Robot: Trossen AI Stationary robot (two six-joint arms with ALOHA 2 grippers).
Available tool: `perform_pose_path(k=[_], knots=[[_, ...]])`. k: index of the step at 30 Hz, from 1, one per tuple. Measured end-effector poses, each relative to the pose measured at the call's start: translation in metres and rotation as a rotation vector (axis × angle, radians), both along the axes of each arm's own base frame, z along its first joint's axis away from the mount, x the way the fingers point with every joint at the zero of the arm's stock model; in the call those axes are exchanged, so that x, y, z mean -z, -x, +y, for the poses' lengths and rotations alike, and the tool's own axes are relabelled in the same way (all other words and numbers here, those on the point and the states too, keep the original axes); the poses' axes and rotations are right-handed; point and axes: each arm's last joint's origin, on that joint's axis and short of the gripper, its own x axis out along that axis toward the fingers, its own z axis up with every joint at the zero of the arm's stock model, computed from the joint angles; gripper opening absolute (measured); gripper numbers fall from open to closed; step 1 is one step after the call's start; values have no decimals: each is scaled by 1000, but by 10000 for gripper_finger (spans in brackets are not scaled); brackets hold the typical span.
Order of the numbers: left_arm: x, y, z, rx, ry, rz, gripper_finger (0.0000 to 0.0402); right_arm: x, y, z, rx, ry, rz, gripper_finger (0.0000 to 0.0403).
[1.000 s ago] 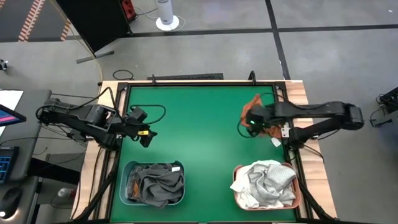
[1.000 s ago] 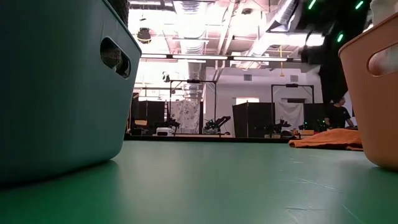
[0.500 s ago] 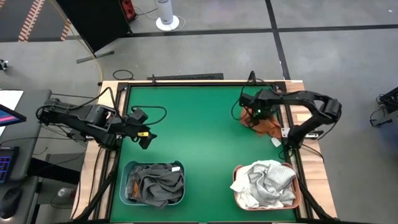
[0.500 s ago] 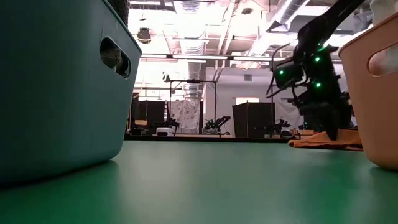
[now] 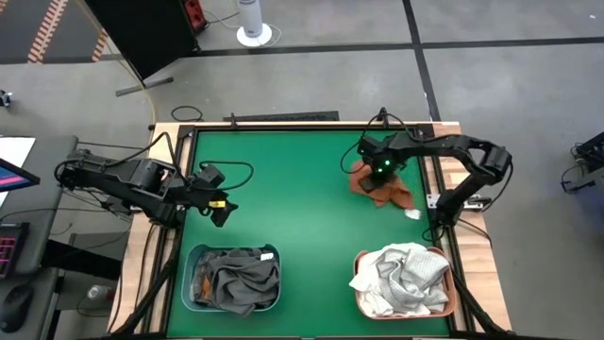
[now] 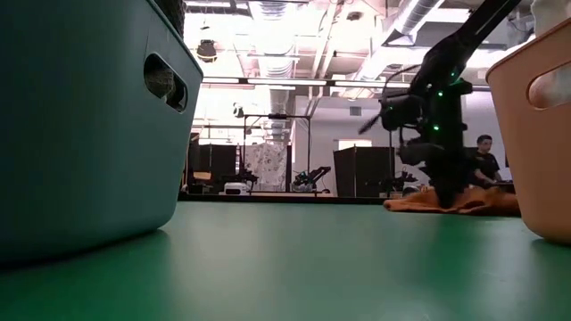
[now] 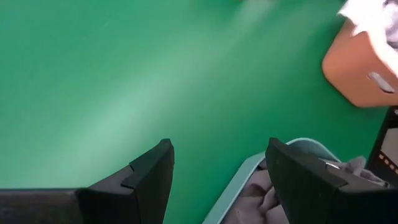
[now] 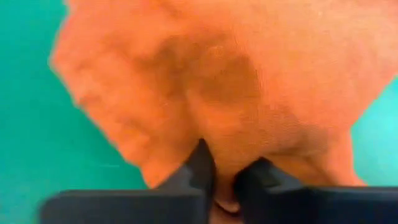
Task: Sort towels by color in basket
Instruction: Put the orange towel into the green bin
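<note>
A rust orange towel (image 5: 379, 189) lies crumpled on the green table at the far right, and my right gripper (image 5: 380, 170) stands on it pointing down, shut on the cloth. The low view shows this gripper (image 6: 443, 189) planted in the towel (image 6: 419, 203). My left gripper (image 5: 222, 206) hangs open above the table's left side, touching nothing. Dark grey towels (image 5: 236, 279) fill the teal basket (image 5: 192, 260) at the near left. White and light grey towels (image 5: 401, 274) are heaped in the orange basket (image 5: 363, 257) at the near right. My right gripper pinches a raised fold of the orange towel (image 8: 225, 177) between its two fingers (image 8: 200, 167), coming from above and pointing down. The rest of the towel spreads on the table around the fingers, slack. One layer or several, I cannot tell.
The two baskets stand along the near edge, the teal one (image 7: 249, 167) just below my left gripper (image 7: 217, 146). A small white scrap (image 5: 412, 214) lies near the right rail. Bare green surface lies between the arms. A person (image 6: 484, 159) stands in the room beyond.
My right gripper has swung toward the far edge and then the table's left, tipping to point down and sinking onto the orange towel. The towel has been drawn a little toward the table's left and is more bunched under the fingers.
</note>
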Motion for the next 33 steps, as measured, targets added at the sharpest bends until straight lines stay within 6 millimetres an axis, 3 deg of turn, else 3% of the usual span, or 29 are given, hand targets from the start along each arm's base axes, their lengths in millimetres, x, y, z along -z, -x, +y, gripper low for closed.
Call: perform_pose_path(k=[2,3,10,18,26,30,33], knots=[[-2,-2,-1,30,-20,-27,242,-2,-9,5,-47,-37,-106,36],[-4,-4,-1,55,-37,-49,242,-4,-14,7,-77,-61,-170,33],[-19,-24,-1,128,-203,-230,242,-42,-47,24,-228,-73,-641,39],[-8,-66,7,112,-232,-252,242,-110,-70,52,-353,117,-1161,37],[-3,-107,15,32,-214,-390,242,-156,-82,78,-283,243,-1587,37],[-9,-117,16,11,-206,-499,242,-171,-81,90,-265,327,-1733,37],[-19,-120,15,0,-202,-607,243,-172,-83,100,-275,351,-1735,37]])
